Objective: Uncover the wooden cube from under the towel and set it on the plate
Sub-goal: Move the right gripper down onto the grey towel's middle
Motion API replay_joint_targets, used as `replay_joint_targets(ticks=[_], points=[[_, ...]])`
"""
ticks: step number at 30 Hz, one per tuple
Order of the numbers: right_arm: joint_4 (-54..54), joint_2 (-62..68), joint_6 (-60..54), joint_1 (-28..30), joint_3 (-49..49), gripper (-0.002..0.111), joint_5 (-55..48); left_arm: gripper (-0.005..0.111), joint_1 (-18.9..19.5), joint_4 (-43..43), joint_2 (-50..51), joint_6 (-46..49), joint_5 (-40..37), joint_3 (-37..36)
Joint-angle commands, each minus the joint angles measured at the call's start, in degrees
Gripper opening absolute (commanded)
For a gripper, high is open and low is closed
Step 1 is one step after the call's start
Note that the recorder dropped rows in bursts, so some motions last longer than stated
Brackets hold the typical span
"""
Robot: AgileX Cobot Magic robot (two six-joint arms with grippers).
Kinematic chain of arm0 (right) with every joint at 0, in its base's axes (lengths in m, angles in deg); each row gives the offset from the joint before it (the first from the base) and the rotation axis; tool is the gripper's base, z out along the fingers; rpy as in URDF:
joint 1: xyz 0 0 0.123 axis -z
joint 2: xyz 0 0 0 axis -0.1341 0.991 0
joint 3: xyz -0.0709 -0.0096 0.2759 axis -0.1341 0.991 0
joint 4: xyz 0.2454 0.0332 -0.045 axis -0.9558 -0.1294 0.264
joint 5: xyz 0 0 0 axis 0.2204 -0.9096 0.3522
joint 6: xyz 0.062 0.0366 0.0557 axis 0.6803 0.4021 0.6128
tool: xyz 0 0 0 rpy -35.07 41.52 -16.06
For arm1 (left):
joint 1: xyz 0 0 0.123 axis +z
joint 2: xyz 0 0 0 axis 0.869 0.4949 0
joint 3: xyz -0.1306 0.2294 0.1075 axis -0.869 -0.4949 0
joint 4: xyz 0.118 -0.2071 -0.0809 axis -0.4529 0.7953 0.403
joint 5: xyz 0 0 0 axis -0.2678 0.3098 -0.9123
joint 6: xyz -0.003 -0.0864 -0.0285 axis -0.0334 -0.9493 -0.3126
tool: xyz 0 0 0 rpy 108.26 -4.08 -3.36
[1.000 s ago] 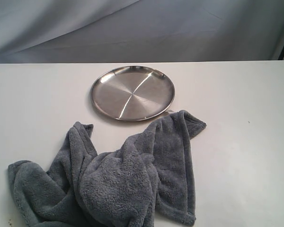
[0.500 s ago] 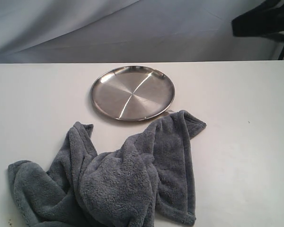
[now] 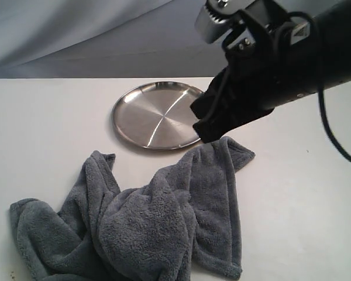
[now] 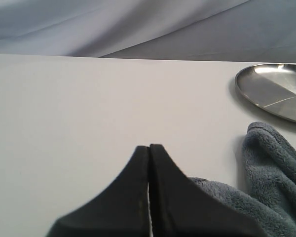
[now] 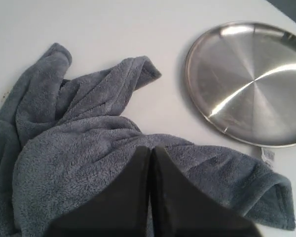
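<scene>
The wooden cube was not visible in any view. I judged that it lay hidden under the fluffy blue-grey fleece towel (image 3: pixel 152 225), probably beneath the high rounded bulge in the lower centre of the exterior view, but this could not be confirmed. The towel looked soft, light and limp, so it would likely fold and drag rather than lift as one piece. A good place to take hold seemed to be the stitched hem (image 3: pixel 233 193) near its corner, at the middle right of the frame. The cube, being wood, should be stiff and rather light, with flat faces that a pincer could press from two opposite sides, though smooth wood might slip.

The round shiny stainless-steel plate (image 3: pixel 146 114) lay bare in the upper centre, its lower rim just beside that towel corner. The right gripper (image 3: pixel 213 132) hung over the corner with its black fingers pressed together and nothing between them. It was not touching the cloth. The left gripper (image 4: pixel 149 148), seen only in its wrist view, was also closed and empty, over the white table (image 4: pixel 64 123) beside the towel.
</scene>
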Motion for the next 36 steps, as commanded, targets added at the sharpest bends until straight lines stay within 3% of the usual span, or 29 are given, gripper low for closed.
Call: replay_joint_targets(ticks=[1, 10, 22, 32, 36], points=[[4.14, 3.62, 4.49, -1.89, -0.40, 0.000, 1.12, 0.000, -0.22, -0.15, -0.23, 0.05, 0.49, -0.24], [3.53, 10.31, 4.49, -6.71, -0.40, 0.000, -3.15, 0.000, -0.22, -0.15, -0.23, 0.05, 0.49, -0.24], [2.91, 14.47, 4.50, -14.21, -0.40, 0.000, 0.46, 0.000, -0.22, -0.15, -0.23, 0.05, 0.49, -0.24], [3.16, 14.47, 5.23, -16.95, -0.40, 0.000, 19.15, 0.000, -0.22, -0.15, -0.23, 0.05, 0.49, -0.24], [8.22, 14.47, 12.42, -16.74, -0.40, 0.000, 22.46, 0.000, -0.22, -0.15, -0.23, 0.05, 0.49, -0.24]])
